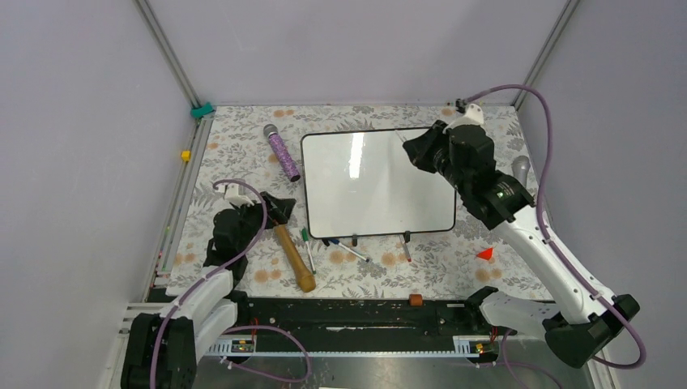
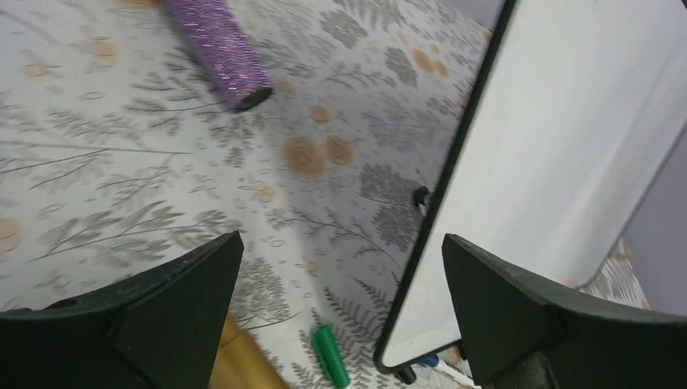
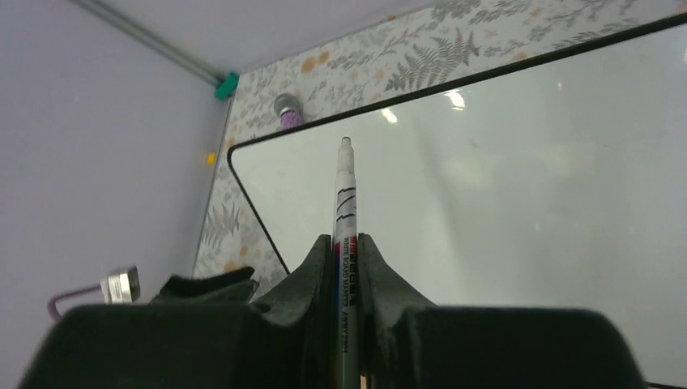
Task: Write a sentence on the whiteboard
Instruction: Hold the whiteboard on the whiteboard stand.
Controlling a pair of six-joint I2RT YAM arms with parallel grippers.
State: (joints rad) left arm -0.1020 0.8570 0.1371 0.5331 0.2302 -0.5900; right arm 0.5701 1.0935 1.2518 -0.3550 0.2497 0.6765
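1. White glossy rectangular whiteboard (image 1: pixel 377 182) with thin black frame and rounded corners, lying flat at mid-tabletop, nearer the far edge than the near one; pale glare streaks across its surface.
2. Right end effector (image 1: pixel 415 151) above the board's far right corner, pressed together on a slim white-barrelled marker (image 3: pixel 346 203) with printed lettering; tip aimed across the board toward the tabletop's left edge; tip held well clear of the board.
3. Left end effector (image 1: pixel 274 207) spread wide, gripping nothing, low over the grey floral-print tabletop (image 1: pixel 235 146), just beside the board's left edge near its near left corner.
4. Purple glittery microphone (image 1: pixel 282 154) with grey head, lying just left of the board, toward the tabletop's far left corner.
5. Tan wooden handle (image 1: pixel 293 258) lying near the left end effector, pointing toward the near edge.
6. Several loose pens (image 1: pixel 348 250) scattered along the board's near edge, a green one (image 2: pixel 330 356) among them.
7. Small red cone (image 1: pixel 485 254) apart from the board, toward the tabletop's near right corner.
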